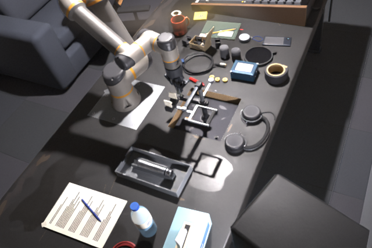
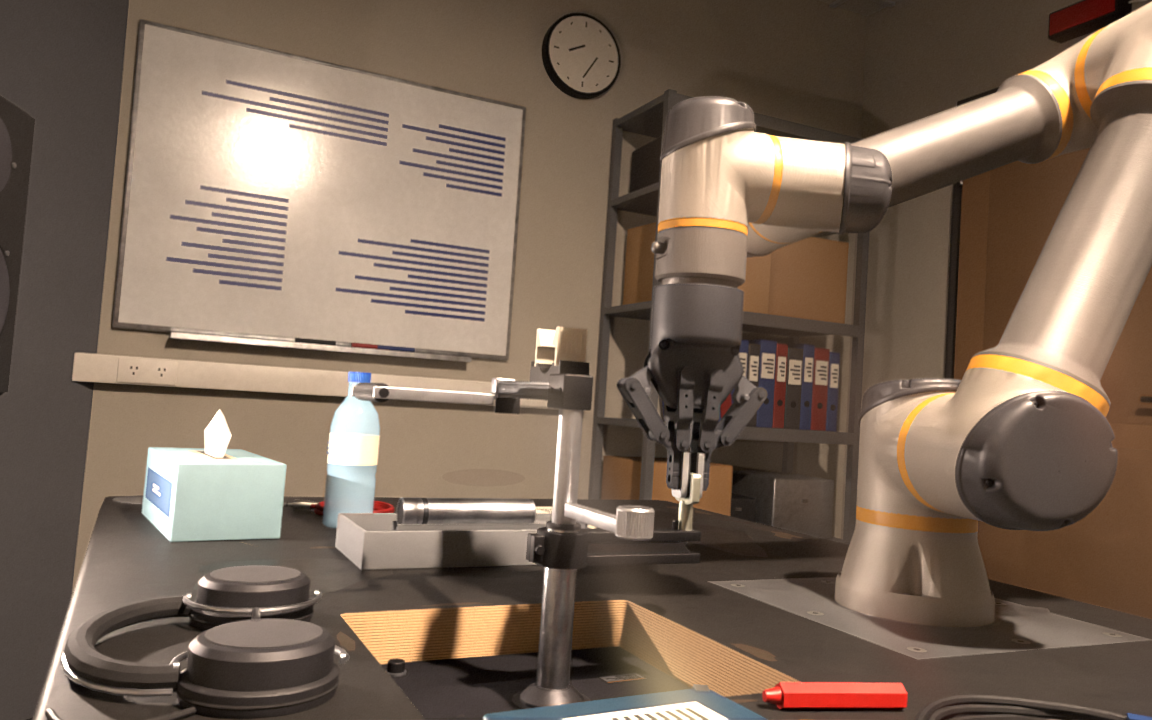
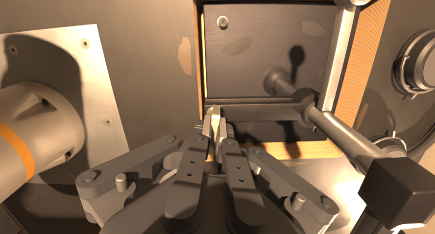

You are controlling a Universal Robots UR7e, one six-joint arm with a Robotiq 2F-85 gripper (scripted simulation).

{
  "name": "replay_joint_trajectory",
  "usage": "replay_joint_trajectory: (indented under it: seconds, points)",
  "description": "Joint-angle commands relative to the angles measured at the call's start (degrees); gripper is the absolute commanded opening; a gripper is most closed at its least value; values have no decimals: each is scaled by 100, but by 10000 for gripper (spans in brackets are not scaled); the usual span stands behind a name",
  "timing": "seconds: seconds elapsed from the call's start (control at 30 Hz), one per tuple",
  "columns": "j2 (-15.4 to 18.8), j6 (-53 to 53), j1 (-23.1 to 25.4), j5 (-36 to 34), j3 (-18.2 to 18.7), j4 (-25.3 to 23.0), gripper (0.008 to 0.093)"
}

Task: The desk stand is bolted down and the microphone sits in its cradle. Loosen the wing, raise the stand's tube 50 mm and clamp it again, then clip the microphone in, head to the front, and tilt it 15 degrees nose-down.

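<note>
The wing's pale tab (image 3: 215,123) stands upright at the end of a dark flat lever (image 3: 258,111) that runs out from the stand's collar (image 2: 554,544). The stand's tube (image 2: 567,457) rises from the collar over a dark base plate (image 1: 207,116), and a boom (image 2: 437,392) with a clip block (image 2: 560,345) sits on top. The microphone (image 1: 154,168) lies in its grey cradle (image 1: 153,173) nearer the front of the desk. My gripper (image 3: 215,126) hangs straight down over the lever's end (image 2: 686,488) and is closed on the wing's tab.
A knurled knob (image 2: 634,521) on a side rod sticks out from the tube toward the back of the desk, well away from my fingers. Headphones (image 1: 251,129) lie right of the base plate, and a red marker (image 2: 836,694) and a coiled cable (image 1: 197,62) lie behind it. My own arm base (image 1: 121,95) stands to the left.
</note>
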Motion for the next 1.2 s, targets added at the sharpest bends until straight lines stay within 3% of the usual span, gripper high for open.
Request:
replay_joint_trajectory:
  seconds: [0.0,0.33,1.17]
  points:
    - [1,0,0,0,-2,-4,135]
    - [1,0,0,0,-2,-4,335]
    - [-80,0,0,0,-119,191,340]
